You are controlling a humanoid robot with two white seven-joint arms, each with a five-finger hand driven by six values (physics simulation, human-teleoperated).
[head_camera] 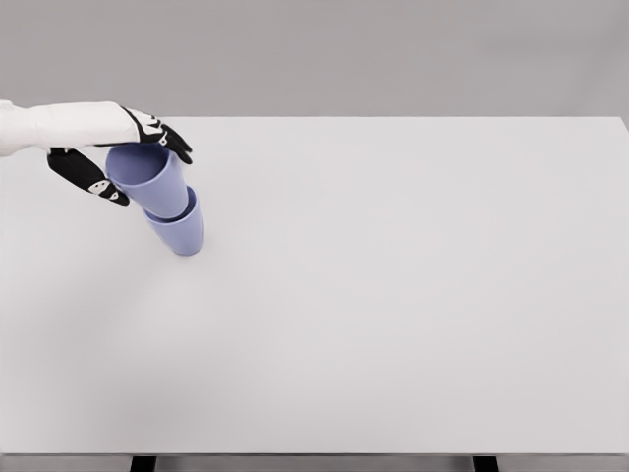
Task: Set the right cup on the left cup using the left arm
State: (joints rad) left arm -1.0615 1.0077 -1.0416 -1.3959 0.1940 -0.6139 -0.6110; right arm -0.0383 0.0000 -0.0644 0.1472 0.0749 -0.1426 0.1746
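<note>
Left hand: my left hand [118,162] is out over the far left of the table [413,295], arm coming in from the left edge, fingers curled around the rim of the upper cup [149,179], thumb side below and fingertips [177,144] hooked over the far edge.
Upper cup: pale violet, open mouth facing up toward me, tilted, its base sunk into the cup beneath.
Lower cup: the lower cup [182,232] stands on the table just under and a little right of the one I hold; the two are touching, nested partway.
Right hand: not in sight anywhere.
Weight: I judge it light, a thin-walled plastic tumbler, no strain on the wrist.
Stiffness: looks rigid enough, though a hard squeeze at the rim could flex it.
Surface: smooth and likely slick; a pinch could slide.
Where to hold: rim and upper wall, fingers outside and thumb opposing, clear of the nesting part.
Risk: the tilt; letting go now could tip the pair over.
Progress: seated but not square, I reckon it needs straightening before release.
</note>
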